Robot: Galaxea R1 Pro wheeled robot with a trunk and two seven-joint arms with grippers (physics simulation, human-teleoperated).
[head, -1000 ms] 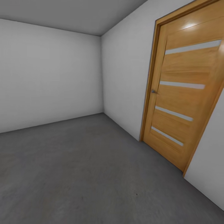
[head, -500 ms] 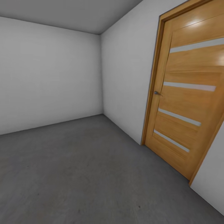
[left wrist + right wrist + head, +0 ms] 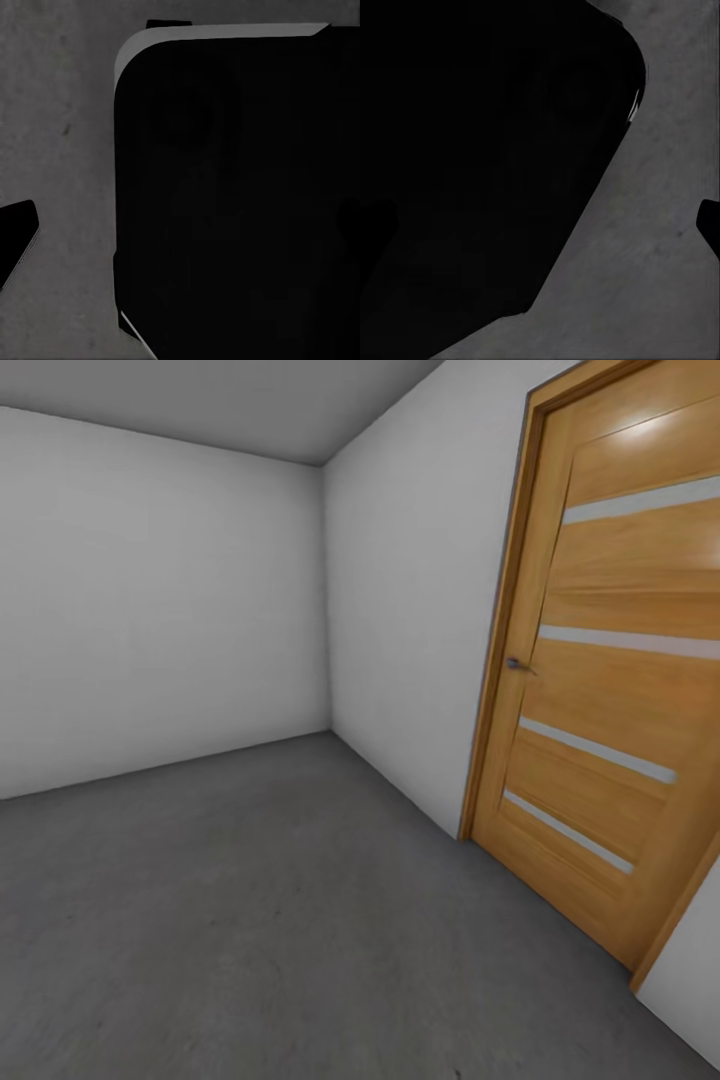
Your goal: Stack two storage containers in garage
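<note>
Facing the garage's grey mottled floor [image 3: 250, 920] and wooden door [image 3: 610, 690]; gripper states cannot be told.

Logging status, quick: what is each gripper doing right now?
Left gripper: cannot be told; the left wrist view gives a dark shape over grey floor.
Right gripper: cannot be told; the right wrist view is similarly dark.
</note>
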